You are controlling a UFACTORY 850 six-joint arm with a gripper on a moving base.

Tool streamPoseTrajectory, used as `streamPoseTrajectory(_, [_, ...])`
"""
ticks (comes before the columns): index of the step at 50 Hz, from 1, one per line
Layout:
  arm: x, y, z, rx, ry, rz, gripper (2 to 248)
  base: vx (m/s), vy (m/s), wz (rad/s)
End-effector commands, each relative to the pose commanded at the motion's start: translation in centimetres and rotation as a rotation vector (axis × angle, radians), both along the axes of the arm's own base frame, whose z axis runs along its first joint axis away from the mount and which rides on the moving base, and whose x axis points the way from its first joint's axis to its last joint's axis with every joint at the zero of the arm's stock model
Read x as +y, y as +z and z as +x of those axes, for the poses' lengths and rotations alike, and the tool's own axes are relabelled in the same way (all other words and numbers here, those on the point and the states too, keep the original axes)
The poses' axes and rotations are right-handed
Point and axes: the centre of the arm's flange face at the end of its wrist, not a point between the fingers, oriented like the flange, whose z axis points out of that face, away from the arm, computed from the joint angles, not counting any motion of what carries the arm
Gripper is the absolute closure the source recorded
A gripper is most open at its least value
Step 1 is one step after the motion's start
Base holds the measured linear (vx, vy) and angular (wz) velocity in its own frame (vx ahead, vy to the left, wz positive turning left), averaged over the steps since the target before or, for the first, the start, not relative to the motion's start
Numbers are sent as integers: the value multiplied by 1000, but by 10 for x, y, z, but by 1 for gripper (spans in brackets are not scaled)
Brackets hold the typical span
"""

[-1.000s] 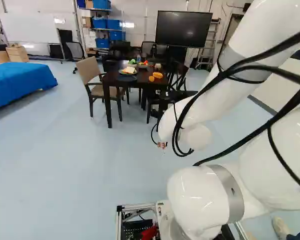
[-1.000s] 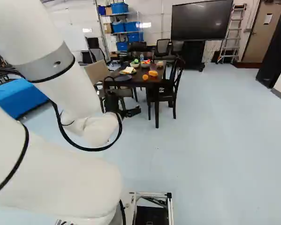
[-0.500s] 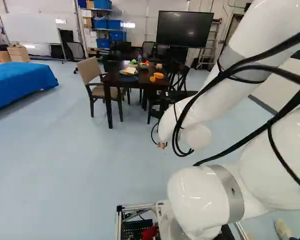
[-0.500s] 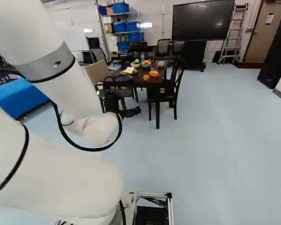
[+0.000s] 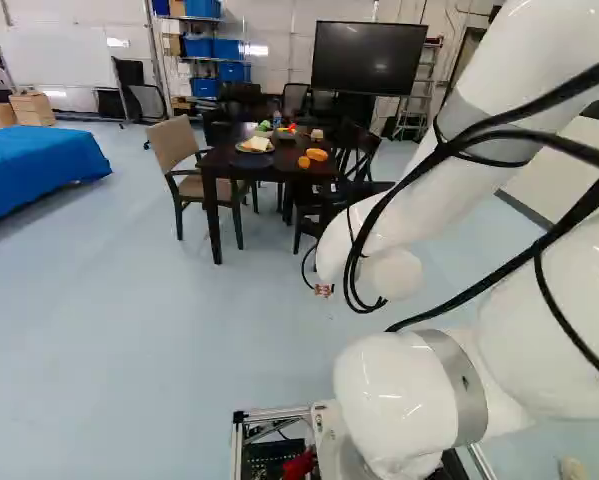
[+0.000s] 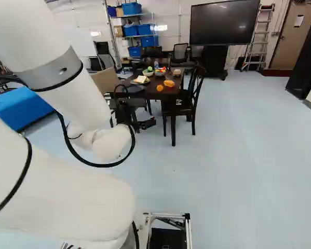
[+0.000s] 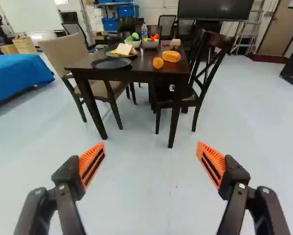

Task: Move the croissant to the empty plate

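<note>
The gripper (image 6: 147, 123) shows dark in front of the table in the right base view. In the wrist view the gripper (image 7: 151, 164) is open, its orange-padded fingers wide apart with only floor between them. Ahead stands the dark table (image 7: 136, 74). An empty dark plate (image 7: 111, 63) lies near its front edge. Behind it, bread-like slices (image 7: 124, 49) rest on a green plate (image 7: 132, 54). An elongated orange-yellow thing (image 7: 171, 56), possibly the croissant, lies by the right front corner beside a round orange fruit (image 7: 158, 62).
Two bowls (image 7: 150, 43) and a brown block-like item (image 7: 175, 43) stand farther back on the table. A beige chair (image 7: 66, 51) is at its left, a dark wooden chair (image 7: 205, 73) at its right. A blue-covered surface (image 5: 39, 165) lies far left.
The base has moved slightly ahead, so the table and chairs look a little nearer in both base views. The arm keeps its pose against its lowest joint.
</note>
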Motion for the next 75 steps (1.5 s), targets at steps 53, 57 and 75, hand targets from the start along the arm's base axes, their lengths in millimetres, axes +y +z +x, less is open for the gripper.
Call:
streamPoseTrajectory(53, [0,0,0,0,0,0,3,207,-10,-22])
streamPoseTrajectory(57, [0,0,0,0,0,0,3,206,-6,-19])
streamPoseTrajectory(75, [0,0,0,0,0,0,3,209,-2,-17])
